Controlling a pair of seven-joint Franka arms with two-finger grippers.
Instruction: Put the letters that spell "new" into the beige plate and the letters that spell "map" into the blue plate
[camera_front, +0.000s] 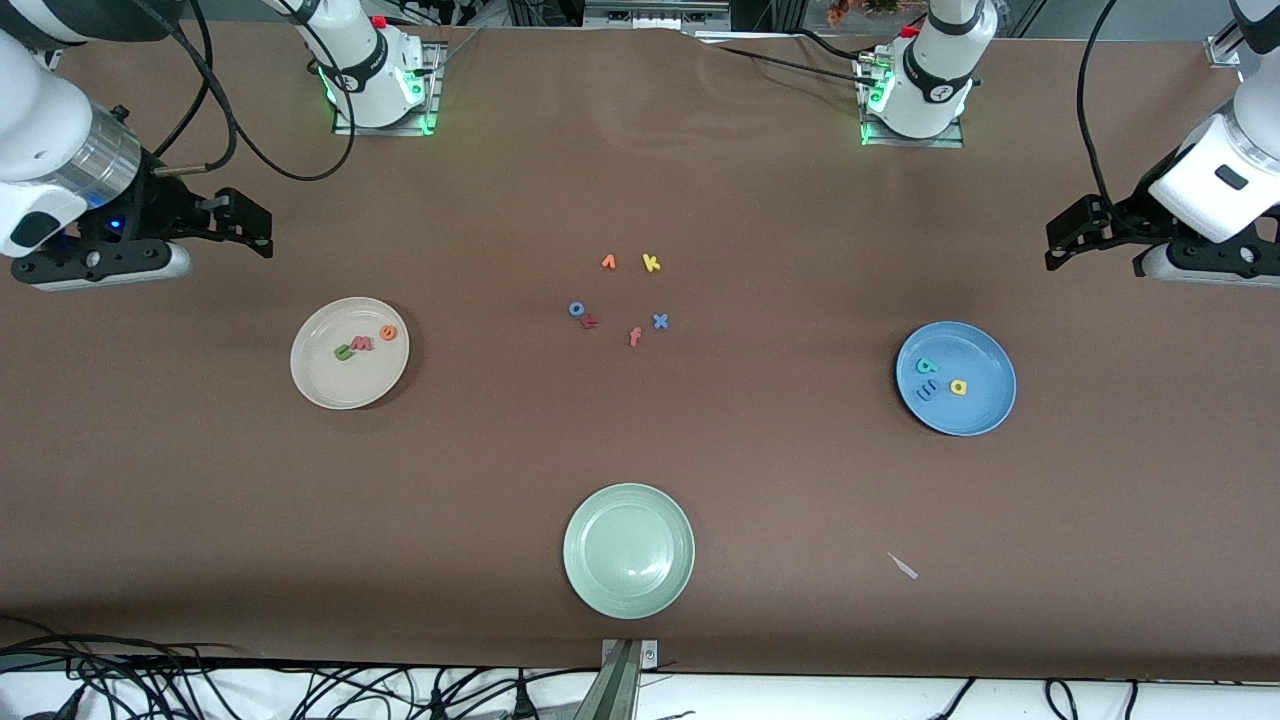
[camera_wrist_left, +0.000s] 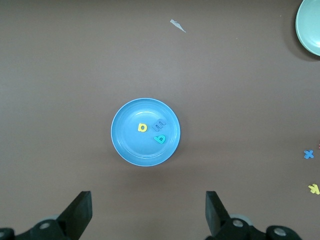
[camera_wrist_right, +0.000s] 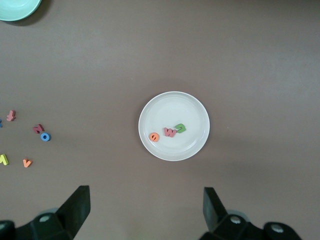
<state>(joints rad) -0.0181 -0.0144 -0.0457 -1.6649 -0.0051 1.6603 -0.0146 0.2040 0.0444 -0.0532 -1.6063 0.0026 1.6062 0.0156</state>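
Now all six letters look placed: n, w, e in the beige plate (camera_front: 349, 352), m, a, p in the blue plate (camera_front: 956, 378). I hold the left gripper (camera_wrist_left: 146, 210) and right gripper (camera_wrist_right: 145, 206) high, jaws spread and empty, and leave the strays at the table's twelve o'clock alone.

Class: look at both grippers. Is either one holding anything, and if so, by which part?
Nothing is held. The left gripper hangs open over the blue plate; the right gripper hangs open over the beige plate.
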